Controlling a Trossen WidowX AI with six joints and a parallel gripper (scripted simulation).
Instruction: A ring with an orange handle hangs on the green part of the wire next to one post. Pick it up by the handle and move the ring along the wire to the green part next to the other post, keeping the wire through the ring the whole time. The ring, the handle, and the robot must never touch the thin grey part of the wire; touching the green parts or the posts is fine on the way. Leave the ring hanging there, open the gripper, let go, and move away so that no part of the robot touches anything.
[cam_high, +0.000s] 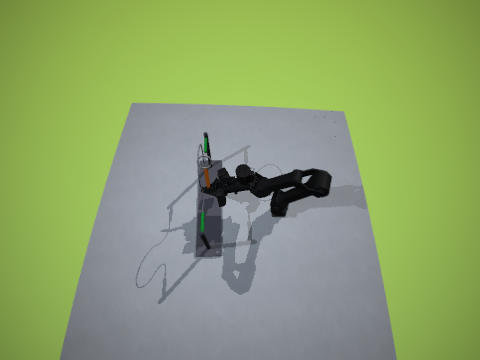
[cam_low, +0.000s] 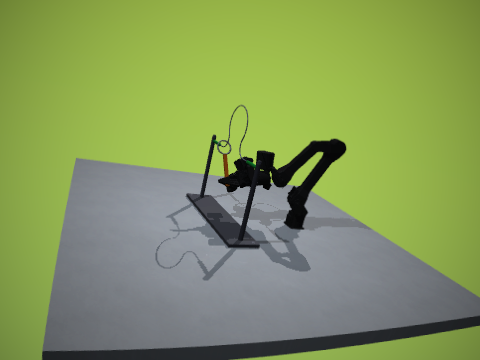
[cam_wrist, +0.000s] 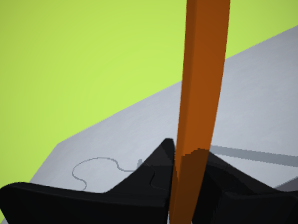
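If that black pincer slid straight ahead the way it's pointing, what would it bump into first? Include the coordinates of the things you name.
Probably nothing: holding the orange handle (cam_high: 207, 178) (cam_low: 225, 164) (cam_wrist: 204, 60), the pincer (cam_high: 204, 190) (cam_low: 221, 181) (cam_wrist: 176, 145) seems aimed between the posts (cam_high: 205, 241) (cam_low: 250, 205), below the wire (cam_high: 202, 222) (cam_low: 241, 105), though depth is unclear.

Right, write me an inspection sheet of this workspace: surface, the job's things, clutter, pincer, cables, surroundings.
Surface: grey top, shadows across it.
Ring: near the far post, past the green part beside it; whether it touches the wire cannot be told.
Handle: orange, below the ring.
Wire: thin grey, looping high between two green parts.
Near post: upright on the dark base plate, no ring on its green part.
Clutter: nothing seen.
Pincer: shut on the handle.
Cables: nothing seen.
Surroundings: plain green all round.
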